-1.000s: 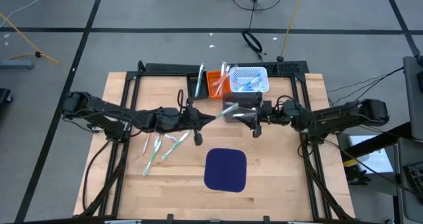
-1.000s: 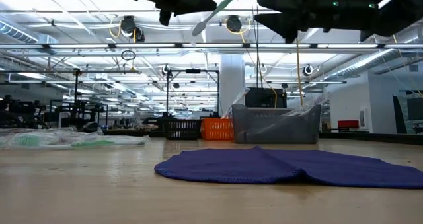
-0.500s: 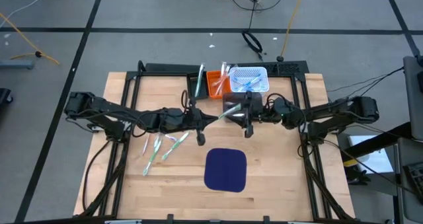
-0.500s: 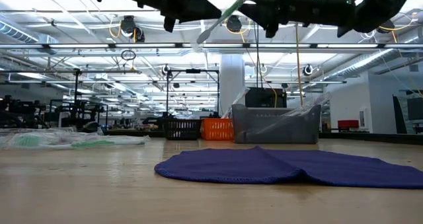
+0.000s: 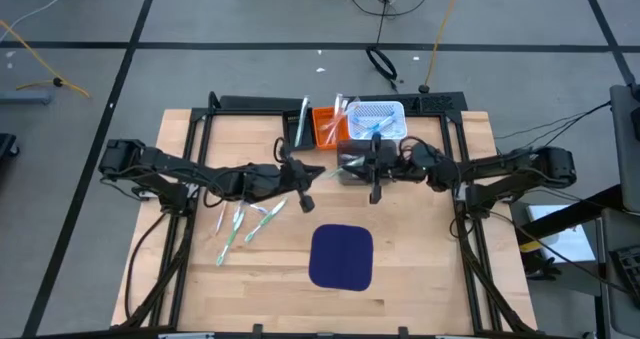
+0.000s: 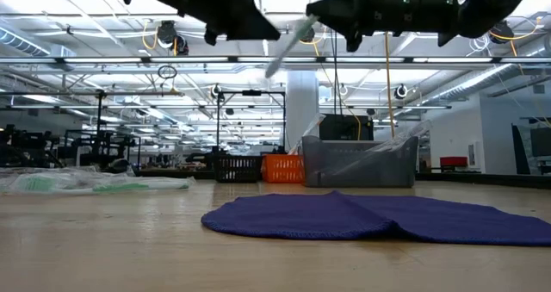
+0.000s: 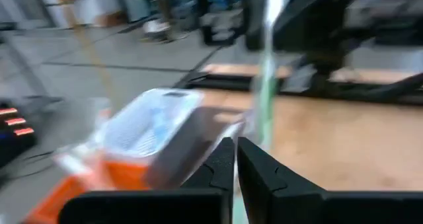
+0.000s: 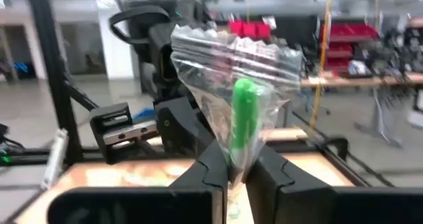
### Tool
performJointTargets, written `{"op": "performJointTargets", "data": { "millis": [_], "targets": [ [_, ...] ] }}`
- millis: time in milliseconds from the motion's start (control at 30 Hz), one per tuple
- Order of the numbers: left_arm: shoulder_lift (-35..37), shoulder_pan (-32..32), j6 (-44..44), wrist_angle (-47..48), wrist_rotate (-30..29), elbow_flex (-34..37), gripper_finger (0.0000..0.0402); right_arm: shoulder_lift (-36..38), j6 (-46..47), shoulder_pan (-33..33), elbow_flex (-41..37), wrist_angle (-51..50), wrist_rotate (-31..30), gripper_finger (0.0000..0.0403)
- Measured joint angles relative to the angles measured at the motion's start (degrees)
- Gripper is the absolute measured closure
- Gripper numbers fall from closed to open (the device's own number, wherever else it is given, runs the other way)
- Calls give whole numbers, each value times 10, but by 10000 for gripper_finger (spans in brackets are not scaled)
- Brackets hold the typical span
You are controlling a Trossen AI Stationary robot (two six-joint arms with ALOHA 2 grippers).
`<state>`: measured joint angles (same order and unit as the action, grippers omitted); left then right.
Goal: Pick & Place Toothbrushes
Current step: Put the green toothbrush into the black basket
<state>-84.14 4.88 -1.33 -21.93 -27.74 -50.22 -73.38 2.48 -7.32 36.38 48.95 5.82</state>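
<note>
High view: both dark arms meet over the middle of the wooden desk [image 5: 200,279].
Right gripper [image 8: 236,163]: jaws pinch a green toothbrush [image 8: 243,118] in a crinkly clear wrapper, held up in the air.
Left gripper [image 7: 235,159]: jaws almost pressed together, just beside the same brush.
Other toothbrushes [image 5: 245,222]: thin sticks lying flat on the desk.
Mat [image 5: 341,256]: dark blue, soft, rounded square.
Bins [image 5: 378,121]: orange and white, far edge.

We stand in a large industrial lab or workshop: ceiling strip lights [image 6: 103,64], rows of benches behind, red storage bins [image 8: 344,36], loose floor cables [image 5: 380,59], taped grey floor.
</note>
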Motion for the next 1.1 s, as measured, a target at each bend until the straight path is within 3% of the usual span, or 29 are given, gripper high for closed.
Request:
{"op": "performJointTargets", "data": {
  "millis": [100,333,467,600,733,900,1100],
  "targets": [
    [0,-3,-10,17,-34,0,363,17,-8,-10,20,-71,0,384],
    [0,-25,18,23,4,0,319,9,-43,-33,149,-316,0,384],
    [0,-37,19,24,7,0,301,-24,-57,-45,217,-393,9,384],
    [0,-51,32,24,27,0,284,-63,-66,-57,263,-427,23,384],
    [0,-63,36,26,30,0,272,-101,-69,-66,295,-439,74,384],
    [1,-79,43,35,30,0,263,-142,-75,-78,333,-468,80,384],
    [1,-107,53,46,98,0,277,-157,-85,-82,358,-481,81,384]
  ]
}}
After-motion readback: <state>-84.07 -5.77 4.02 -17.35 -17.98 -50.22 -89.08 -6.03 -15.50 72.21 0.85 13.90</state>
